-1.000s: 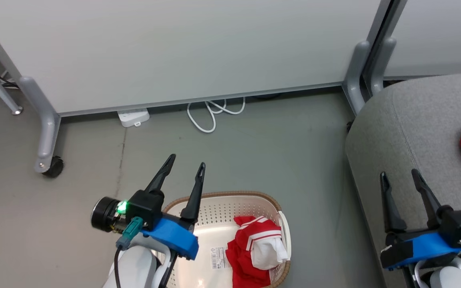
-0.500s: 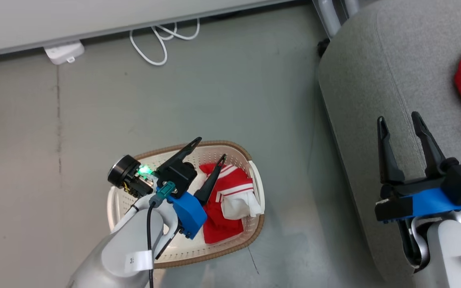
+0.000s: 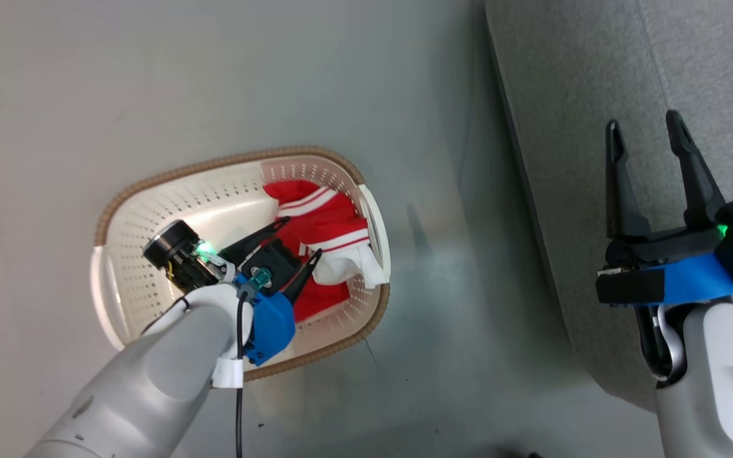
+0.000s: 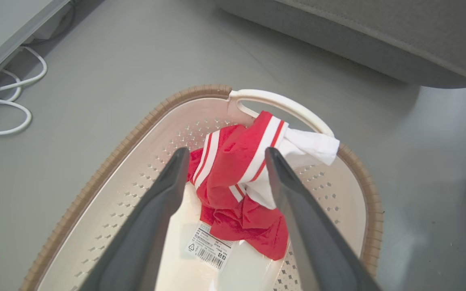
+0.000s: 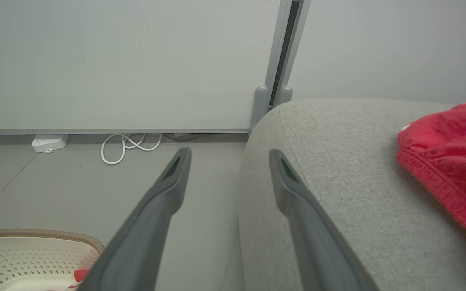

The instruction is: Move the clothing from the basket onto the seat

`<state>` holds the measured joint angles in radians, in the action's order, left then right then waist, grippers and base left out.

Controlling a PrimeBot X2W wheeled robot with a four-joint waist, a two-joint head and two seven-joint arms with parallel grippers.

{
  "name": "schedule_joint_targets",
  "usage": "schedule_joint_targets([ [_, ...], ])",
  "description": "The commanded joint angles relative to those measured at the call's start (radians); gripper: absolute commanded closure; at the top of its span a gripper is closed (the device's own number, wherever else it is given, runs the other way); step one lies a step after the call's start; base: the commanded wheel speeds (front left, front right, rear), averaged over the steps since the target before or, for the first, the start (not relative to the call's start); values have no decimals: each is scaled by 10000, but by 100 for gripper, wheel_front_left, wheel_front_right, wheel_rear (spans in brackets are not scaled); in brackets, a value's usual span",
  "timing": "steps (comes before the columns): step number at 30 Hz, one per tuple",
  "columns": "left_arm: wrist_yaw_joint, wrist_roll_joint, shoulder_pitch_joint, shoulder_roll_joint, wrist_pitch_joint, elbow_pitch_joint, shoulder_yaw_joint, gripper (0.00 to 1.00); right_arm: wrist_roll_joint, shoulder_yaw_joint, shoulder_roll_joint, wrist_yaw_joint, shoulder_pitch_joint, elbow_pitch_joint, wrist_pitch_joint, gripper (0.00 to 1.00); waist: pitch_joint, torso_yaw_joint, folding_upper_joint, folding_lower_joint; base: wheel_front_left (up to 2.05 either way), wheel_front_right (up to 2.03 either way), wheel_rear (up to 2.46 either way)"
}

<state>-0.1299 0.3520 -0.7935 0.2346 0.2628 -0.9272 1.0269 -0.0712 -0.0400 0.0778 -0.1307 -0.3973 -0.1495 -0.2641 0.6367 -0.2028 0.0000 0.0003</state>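
The cream basket (image 3: pixel 214 166) with its brown rim stands on the floor, and a crumpled red and white piece of clothing (image 3: pixel 322 216) lies at its right end. My left gripper (image 3: pixel 303 236) is open above the basket, still coming down over the garment, not closed on it. In the left wrist view the left gripper (image 4: pixel 227 151) frames the clothing above the barcode sticker (image 4: pixel 208 246). My right gripper (image 3: pixel 642 121) hangs open and empty over the grey seat (image 3: pixel 570 95). A second red garment (image 5: pixel 451 153) lies on the seat (image 5: pixel 358 182), right of the right gripper (image 5: pixel 229 152).
Bare grey floor (image 3: pixel 150 76) surrounds the basket. A narrow strip of floor separates the basket from the seat's rounded edge. Against the pale partition panel (image 5: pixel 136 60) lie a coiled white cable (image 5: pixel 128 145) and a white power strip (image 5: pixel 49 142). A grey partition post (image 5: pixel 271 101) stands behind the seat.
The head camera has tilted down. My left gripper has come down toward the basket, still above the clothing. The right gripper stays open over the seat.
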Motion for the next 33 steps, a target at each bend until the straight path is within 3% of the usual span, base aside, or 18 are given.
schedule_joint_targets([
  [1,-7,115,-368,120,30,-267,372,0,34,26,-29,-1,-273,91,-5,0,593,-254,0,-3,0,0,0],
  [13,-8,844,-1883,403,30,-1617,2295,0,9,57,-9,-1,-613,428,-6,0,2091,-663,0,-3,0,0,0],
  [33,-8,-696,-2921,238,-105,-2137,2559,0,-57,419,-145,-1,-713,787,-6,0,3164,-1146,0,-3,0,0,0],
])
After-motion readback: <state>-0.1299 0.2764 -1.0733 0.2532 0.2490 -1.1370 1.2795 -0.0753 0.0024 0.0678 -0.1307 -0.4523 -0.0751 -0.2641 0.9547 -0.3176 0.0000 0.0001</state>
